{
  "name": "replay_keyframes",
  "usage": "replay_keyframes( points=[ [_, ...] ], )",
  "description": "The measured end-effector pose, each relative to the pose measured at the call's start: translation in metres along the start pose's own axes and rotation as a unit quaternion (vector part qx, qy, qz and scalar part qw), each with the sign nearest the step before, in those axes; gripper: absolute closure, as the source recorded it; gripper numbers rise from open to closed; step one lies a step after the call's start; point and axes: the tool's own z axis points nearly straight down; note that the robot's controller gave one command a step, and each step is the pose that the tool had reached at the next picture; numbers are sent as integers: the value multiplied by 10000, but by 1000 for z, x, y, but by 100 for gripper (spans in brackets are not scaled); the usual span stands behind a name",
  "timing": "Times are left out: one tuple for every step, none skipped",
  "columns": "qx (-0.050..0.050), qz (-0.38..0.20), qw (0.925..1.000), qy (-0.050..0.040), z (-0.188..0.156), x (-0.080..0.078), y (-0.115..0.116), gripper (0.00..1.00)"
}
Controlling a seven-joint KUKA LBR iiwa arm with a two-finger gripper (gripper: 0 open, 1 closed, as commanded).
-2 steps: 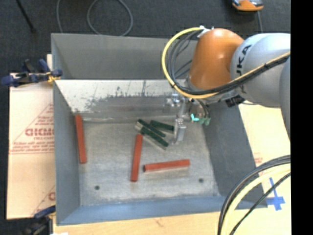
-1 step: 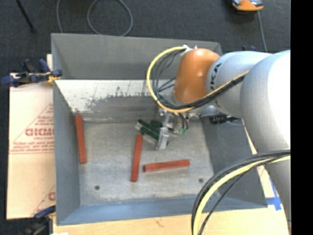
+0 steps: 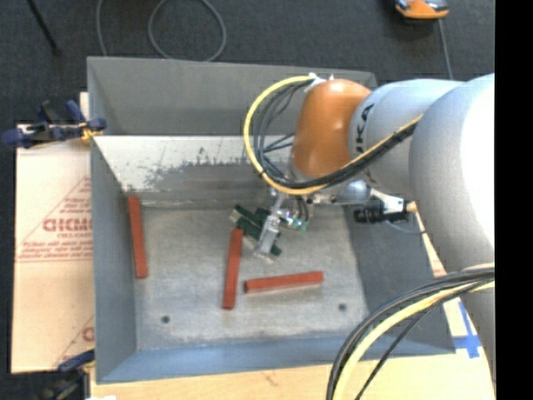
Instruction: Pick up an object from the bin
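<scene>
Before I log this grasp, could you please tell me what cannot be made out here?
Camera view:
1. Dark green thing by the gripper: its kind, too small, partly under the wrist.
2. Middle red stick: whether its top end touches the gripper.
3. Bin right wall: hidden by the arm.

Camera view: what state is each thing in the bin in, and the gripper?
Left red stick: lying flat along the bin left wall, alone.
Middle red stick: lying flat, nearly lengthwise, top end by the gripper.
Right red stick: lying flat crosswise, left end near the middle stick.
Dark green piece: on the floor beside the gripper; grip unclear.
Gripper: low, by the green piece.
</scene>
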Motion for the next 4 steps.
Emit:
replay_keyframes(
  points=[
    [17,749,9972,16,1,4,-8,0],
    [10,1491,9888,-7,30,-3,1,0],
    [12,2748,9615,7,30,-1,-18,0],
    [0,2720,9623,-34,26,-4,-18,100]
  ],
)
